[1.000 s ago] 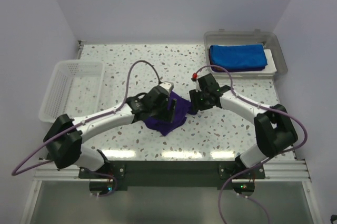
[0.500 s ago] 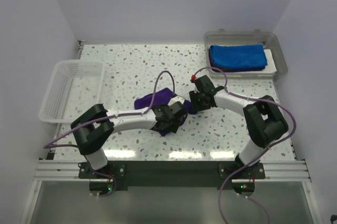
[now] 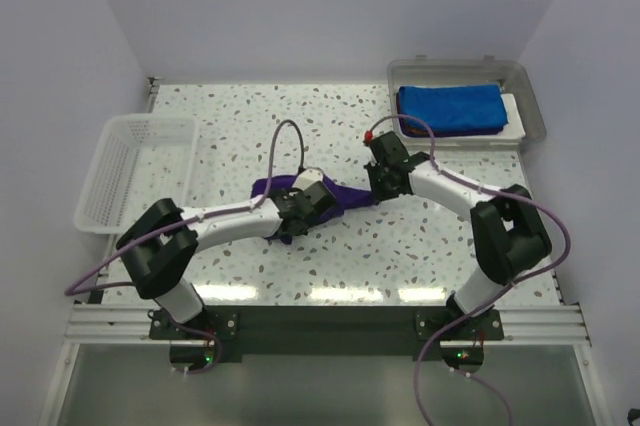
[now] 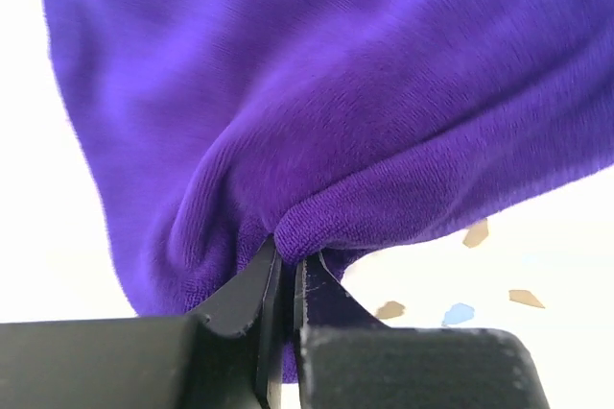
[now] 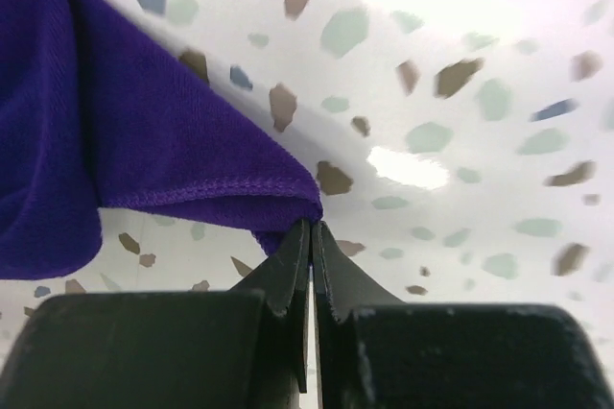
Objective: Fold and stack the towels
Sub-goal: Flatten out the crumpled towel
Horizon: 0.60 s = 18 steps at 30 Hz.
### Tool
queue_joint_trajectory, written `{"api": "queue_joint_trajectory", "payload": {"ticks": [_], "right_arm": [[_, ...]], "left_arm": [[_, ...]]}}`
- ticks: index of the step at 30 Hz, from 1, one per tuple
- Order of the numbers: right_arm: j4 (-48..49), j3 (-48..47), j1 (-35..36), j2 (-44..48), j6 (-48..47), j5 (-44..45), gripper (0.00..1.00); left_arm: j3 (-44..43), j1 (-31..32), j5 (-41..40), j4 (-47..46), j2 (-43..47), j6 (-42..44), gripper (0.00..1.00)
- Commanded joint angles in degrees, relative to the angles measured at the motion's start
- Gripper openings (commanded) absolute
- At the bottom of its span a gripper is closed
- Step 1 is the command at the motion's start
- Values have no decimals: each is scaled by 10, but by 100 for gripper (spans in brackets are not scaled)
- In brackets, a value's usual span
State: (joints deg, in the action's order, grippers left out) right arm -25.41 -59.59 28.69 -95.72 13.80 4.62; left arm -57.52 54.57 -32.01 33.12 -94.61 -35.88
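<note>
As left claw [image 4: 288, 257], right claw [image 5: 311, 228] pinch towel [image 4: 317, 92]

The deep purple cloth towel [image 3: 345, 196], a crumpled heap a second ago, is now drawn out into a long narrow band across the middle of the speckled white tabletop [image 3: 240, 131]. The left gripper [image 4: 286, 260], open over the heap before, now pinches a fold of the towel. The right gripper [image 5: 310, 228], partly open beside the heap earlier, now clamps the towel's hemmed corner. The left arm's elbow now sits closer to the centre.
</note>
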Motion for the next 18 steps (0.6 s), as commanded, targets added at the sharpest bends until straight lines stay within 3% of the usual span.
{"api": "queue_joint_trajectory", "payload": {"ticks": [1, 4, 6, 10, 11, 14, 18], "right_arm": [[-52, -89, -7, 81, -32, 84, 0], [-96, -159, -7, 119, -73, 123, 0], [-121, -209, -7, 138, -110, 147, 0], [-166, -297, -8, 173, -184, 179, 0], [-171, -325, -7, 175, -212, 174, 0], [-190, -377, -7, 161, -257, 150, 1], [-206, -406, -7, 105, -274, 123, 1]], "left_arm": [[-28, -24, -22, 13, 69, 54, 0], [-75, -23, 39, 19, 102, 88, 0], [-114, -17, 122, 28, 123, 99, 0], [-153, 11, 246, 47, 156, 77, 0], [-149, 11, 310, 47, 165, 68, 0], [-105, 11, 381, 52, 203, 23, 0], [12, 10, 374, 76, 233, -51, 0]]}}
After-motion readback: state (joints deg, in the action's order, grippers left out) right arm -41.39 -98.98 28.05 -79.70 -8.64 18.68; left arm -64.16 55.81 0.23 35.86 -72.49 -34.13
